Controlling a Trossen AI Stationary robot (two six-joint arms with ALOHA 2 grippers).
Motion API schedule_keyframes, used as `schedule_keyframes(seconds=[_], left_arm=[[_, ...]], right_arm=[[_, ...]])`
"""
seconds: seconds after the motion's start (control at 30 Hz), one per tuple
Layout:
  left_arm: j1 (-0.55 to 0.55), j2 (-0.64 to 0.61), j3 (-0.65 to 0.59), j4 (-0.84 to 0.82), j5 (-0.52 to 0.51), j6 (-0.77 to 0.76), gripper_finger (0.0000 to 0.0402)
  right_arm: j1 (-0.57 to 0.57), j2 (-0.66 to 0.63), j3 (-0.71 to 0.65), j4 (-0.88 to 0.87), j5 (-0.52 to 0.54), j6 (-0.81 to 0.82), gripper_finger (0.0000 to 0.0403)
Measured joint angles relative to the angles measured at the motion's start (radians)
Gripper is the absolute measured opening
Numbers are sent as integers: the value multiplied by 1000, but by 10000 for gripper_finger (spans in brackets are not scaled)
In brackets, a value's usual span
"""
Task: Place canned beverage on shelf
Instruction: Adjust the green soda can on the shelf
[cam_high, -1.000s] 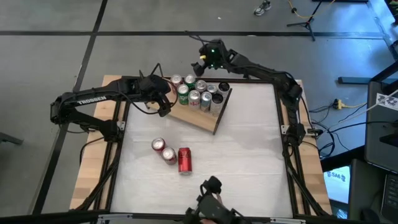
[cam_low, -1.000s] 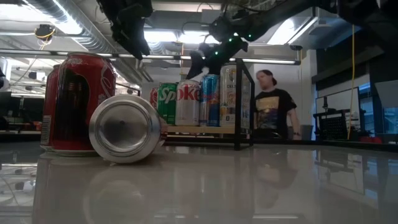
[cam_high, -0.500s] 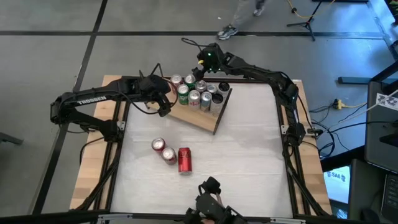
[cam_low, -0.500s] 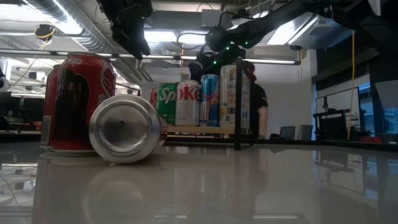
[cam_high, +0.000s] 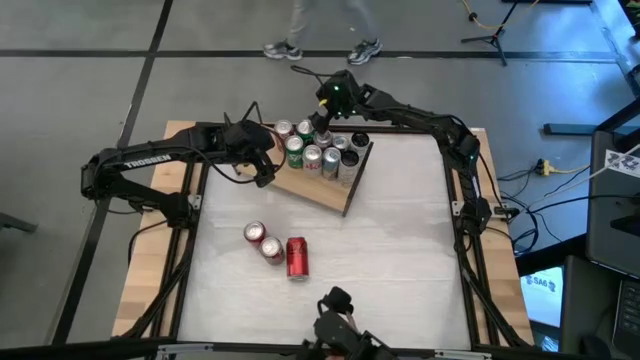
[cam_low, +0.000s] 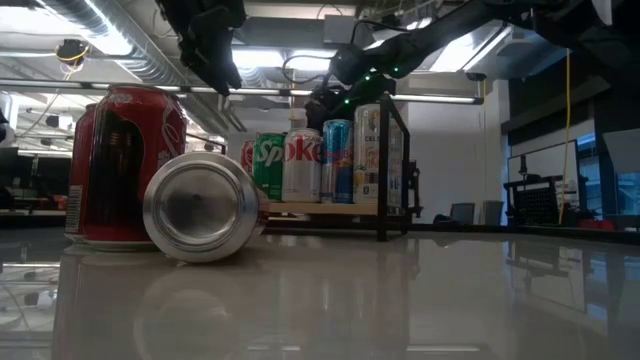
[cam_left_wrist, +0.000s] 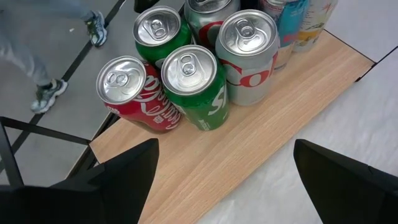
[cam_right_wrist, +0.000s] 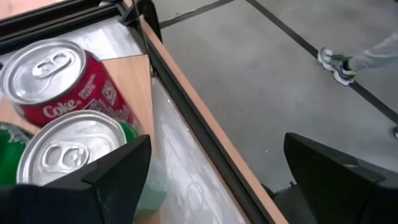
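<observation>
The shelf, a light wooden board on black wire supports, stands at the table's far middle. Several upright cans fill its far part. My left gripper hangs open above the shelf's left end, and its wrist view looks down on the can tops. My right gripper is open over the far row of cans, next to a red Coke can and a green can. Near the front, three loose cans are on the table: two upright and a red one on its side.
The shelf's near-left half is bare wood. A black frame rail and the table's wooden edge run just behind the cans. A person's feet are on the floor beyond the table's far edge. The low view shows the lying can's silver end.
My right gripper has sunk a little toward the far row of cans and tipped further down, staying open. A person has walked along the floor behind the table, toward the left. The cans and my left gripper have kept still.
</observation>
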Motion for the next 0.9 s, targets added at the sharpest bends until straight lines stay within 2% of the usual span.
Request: schedule_keyframes(seconds=[0.9], left_arm=[[0,0,0,1,0,3,360]], right_arm=[[32,0,0,-31,-44,-82,360]])
